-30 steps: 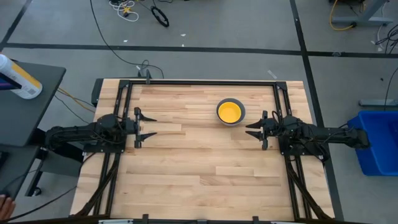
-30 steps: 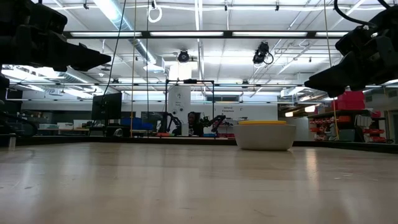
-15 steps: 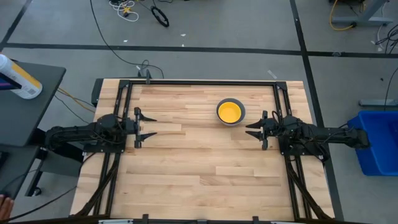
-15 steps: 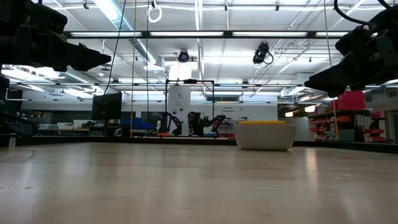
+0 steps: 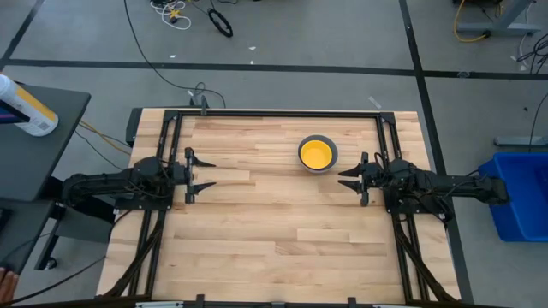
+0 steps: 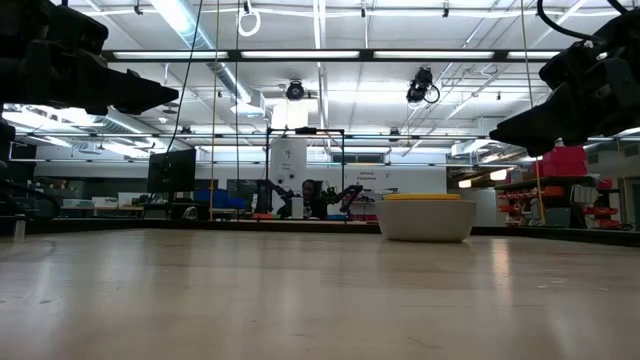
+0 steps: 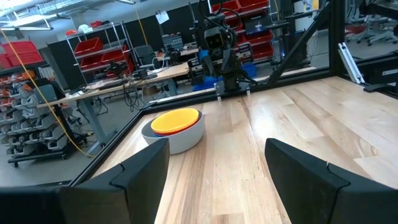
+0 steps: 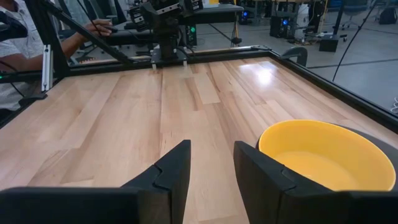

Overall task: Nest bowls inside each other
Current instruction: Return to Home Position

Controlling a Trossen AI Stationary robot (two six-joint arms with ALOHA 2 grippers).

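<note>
One stack of bowls (image 5: 318, 155) stands on the table's far right part: a yellow bowl (image 8: 323, 157) sits inside a grey outer bowl (image 6: 424, 220), with an orange-red rim (image 7: 180, 128) showing between them. My left gripper (image 5: 205, 174) hovers open at the table's left side, pointing toward the right. My right gripper (image 5: 346, 179) hovers open just near-right of the stack, pointing toward the left, with nothing between its fingers (image 8: 176, 165).
A black metal frame (image 5: 282, 112) runs along the table's far edge and sides. A person's arm in a white sleeve (image 8: 18, 43) shows beyond the table's left side. Bare wood (image 5: 274, 222) fills the middle and near part of the table.
</note>
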